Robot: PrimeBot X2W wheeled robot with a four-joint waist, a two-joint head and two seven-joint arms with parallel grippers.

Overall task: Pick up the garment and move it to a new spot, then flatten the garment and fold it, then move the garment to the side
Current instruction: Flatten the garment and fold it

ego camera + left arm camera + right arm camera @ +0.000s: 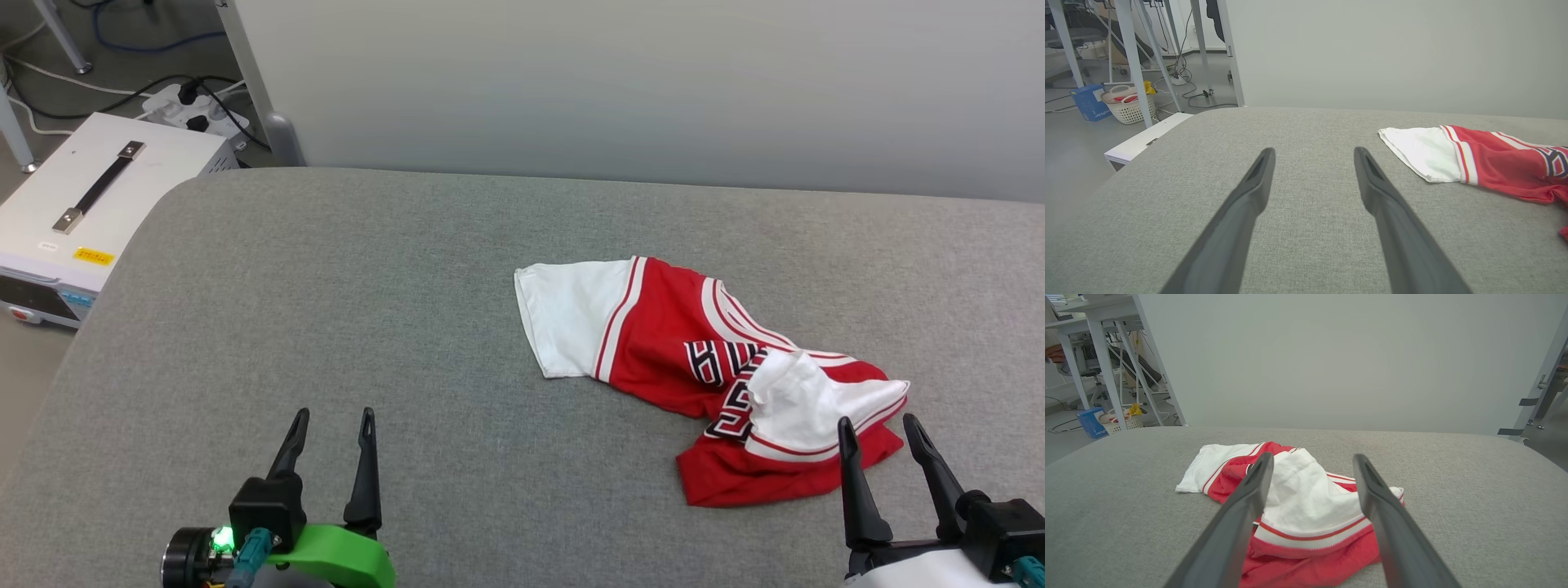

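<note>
The garment, a red jersey with white sleeves and black lettering, lies crumpled on the grey table, right of centre. One white sleeve spreads out to its left; the other is bunched on top at its near right. My right gripper stands open at the lower right, its fingertips over the garment's near right edge, nothing between them. In the right wrist view the garment sits under and beyond the open gripper. My left gripper is open over bare table at the lower left, well away from the garment.
A white equipment box with a black handle stands on the floor off the table's left edge, cables and a power strip behind it. A pale wall panel runs along the table's far edge. A basket sits on the floor.
</note>
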